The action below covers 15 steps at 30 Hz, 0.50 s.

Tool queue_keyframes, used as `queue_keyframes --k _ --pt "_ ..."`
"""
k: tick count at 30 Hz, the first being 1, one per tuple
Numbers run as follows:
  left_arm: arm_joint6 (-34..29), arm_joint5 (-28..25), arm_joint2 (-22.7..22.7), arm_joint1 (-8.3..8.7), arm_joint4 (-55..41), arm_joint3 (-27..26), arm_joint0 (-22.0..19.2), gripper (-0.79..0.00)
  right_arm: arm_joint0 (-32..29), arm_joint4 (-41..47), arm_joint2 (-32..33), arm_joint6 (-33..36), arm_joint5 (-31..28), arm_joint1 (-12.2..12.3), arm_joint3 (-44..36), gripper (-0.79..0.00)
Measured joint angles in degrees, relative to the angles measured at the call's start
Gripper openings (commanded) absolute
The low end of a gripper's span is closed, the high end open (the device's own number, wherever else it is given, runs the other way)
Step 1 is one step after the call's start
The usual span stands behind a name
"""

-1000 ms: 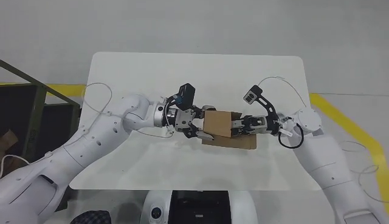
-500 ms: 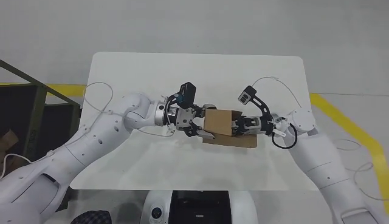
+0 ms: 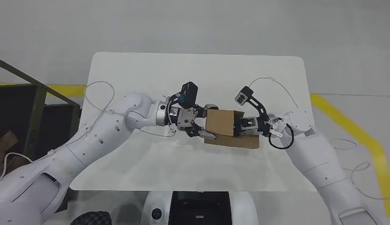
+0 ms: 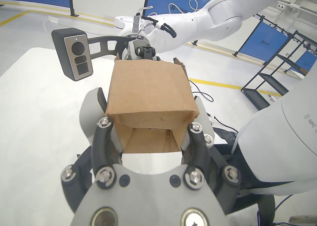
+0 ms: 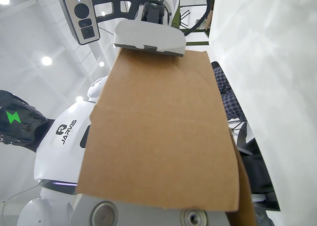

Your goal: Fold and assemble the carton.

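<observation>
The carton [image 3: 222, 127], a brown cardboard tube folded to a square section, lay lengthwise just toward 6 o'clock from the middle of the white worktop [image 3: 152, 72] in the top view. A flat flap [image 3: 234, 143] stuck out along its 6 o'clock side. The carton did not touch the worktop.

In the left wrist view the near end of the carton [image 4: 148, 93] was open, showing the hollow inside. The left pincer [image 4: 148, 103] gripped this end, with 1 white finger [image 4: 88, 113] against each outer side wall. In the top view the left pincer [image 3: 198, 126] sat at the carton's 9 o'clock end.

The right pincer [image 3: 245, 126] met the carton's 3 o'clock end in the top view. In the left wrist view the right pincer [image 4: 143, 52] showed just past the far edge. I could not tell whether it was open or closed.

In the right wrist view 1 broad wall of the carton [image 5: 158, 123] ran away from the lens, and the left pincer [image 5: 148, 42] lay across its far edge.
</observation>
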Motion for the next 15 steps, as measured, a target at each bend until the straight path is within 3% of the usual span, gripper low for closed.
queue_keyframes --k 15 --pt "0.17 -0.01 0.64 -0.31 0.05 0.26 -0.63 -0.215 0.36 0.19 -1.11 -0.03 -0.13 -0.65 -0.38 -0.785"
